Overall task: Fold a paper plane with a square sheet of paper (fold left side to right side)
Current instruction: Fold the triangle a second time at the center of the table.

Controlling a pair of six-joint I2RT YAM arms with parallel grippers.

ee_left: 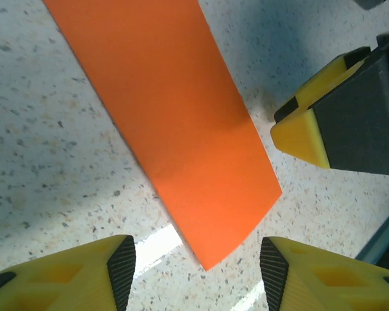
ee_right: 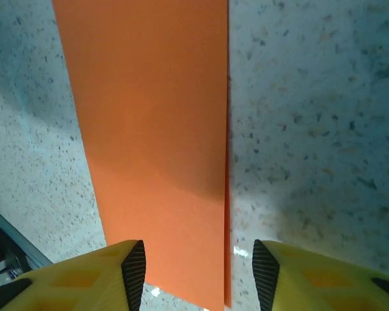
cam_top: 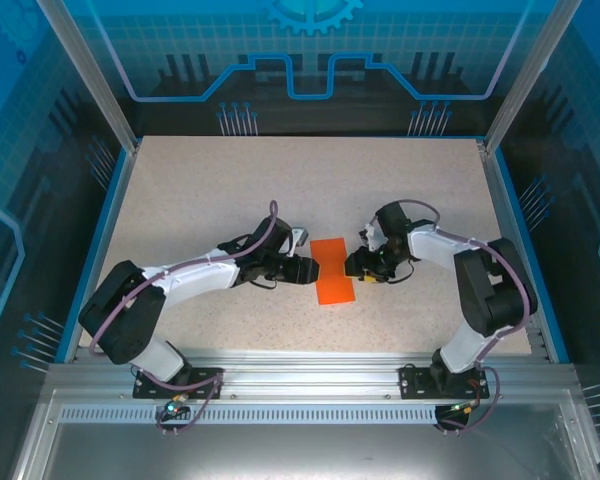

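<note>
Your two arms meet at the middle of the speckled table [cam_top: 200,190]. The orange sheet of paper [cam_top: 333,271] lies flat between them as a narrow upright strip, longer than it is wide.

From above, your left end effector [cam_top: 309,268] sits at the strip's left edge and your right end effector [cam_top: 353,264] at its right edge, facing each other across the paper. Each is just beside it.

In your left wrist view, the left end effector [ee_left: 198,265] has its fingers spread wide and grips nothing. The sheet [ee_left: 181,123] runs diagonally away from it, and one corner points into the gap between the tips. A yellow-and-black finger [ee_left: 337,123] of the right end effector stands just past the strip's far edge.

In your right wrist view, the right end effector [ee_right: 199,269] is likewise spread and pinches nothing. The sheet [ee_right: 155,129] stretches straight ahead, and its near end reaches in between the two fingertips. The left finger covers a little of the strip's edge. Along the strip's right side a second thin edge shows just under the top one. You cannot tell from these views whether either finger touches the paper.
</note>
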